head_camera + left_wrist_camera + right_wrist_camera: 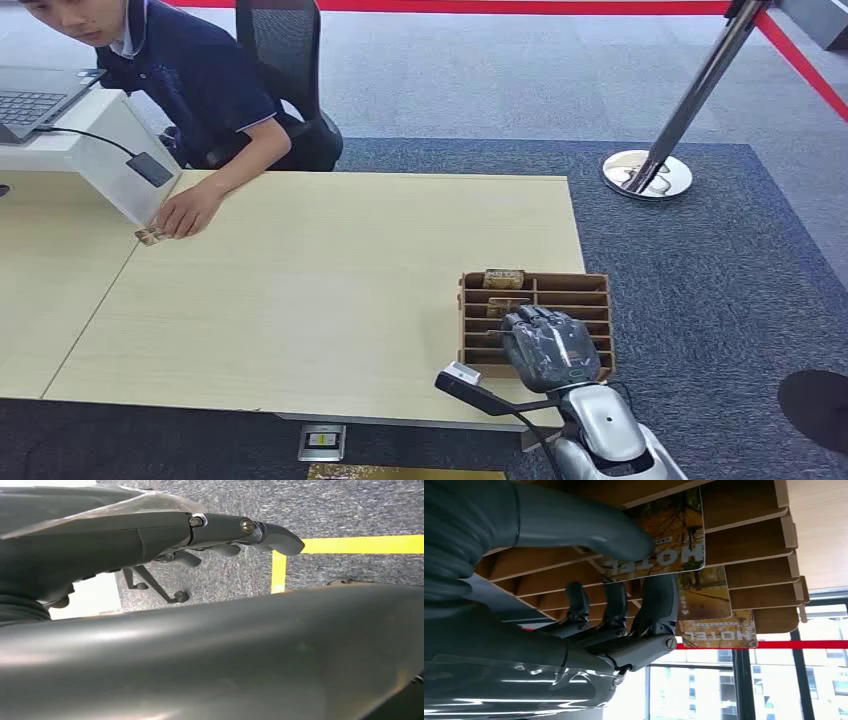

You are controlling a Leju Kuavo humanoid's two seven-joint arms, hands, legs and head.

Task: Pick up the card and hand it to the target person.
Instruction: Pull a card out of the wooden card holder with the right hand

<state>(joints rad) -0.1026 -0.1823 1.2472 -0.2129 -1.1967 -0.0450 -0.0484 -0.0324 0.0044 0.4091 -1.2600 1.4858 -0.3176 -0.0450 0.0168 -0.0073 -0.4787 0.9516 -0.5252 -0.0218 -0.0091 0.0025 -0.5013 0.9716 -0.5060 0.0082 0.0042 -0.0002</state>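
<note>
The robot's right hand [624, 625] pinches an autumn-printed hotel card [664, 535] standing in the slotted wooden rack [590, 290] on the pale counter [320, 290]; lifting and handing it to the seated person [190, 80] remain.

Wooden card rack [590, 290] brown; hotel card [664, 535] autumn yellow-orange tree print, white "HOTEL" lettering. Right hand [548, 345] grey, fingers [659, 605] darker. Table [330, 300] pale wood-grain. Carpet [700, 290] dark blue. Barrier tape [500, 6] red. Person's shirt [195, 80] navy.
</note>
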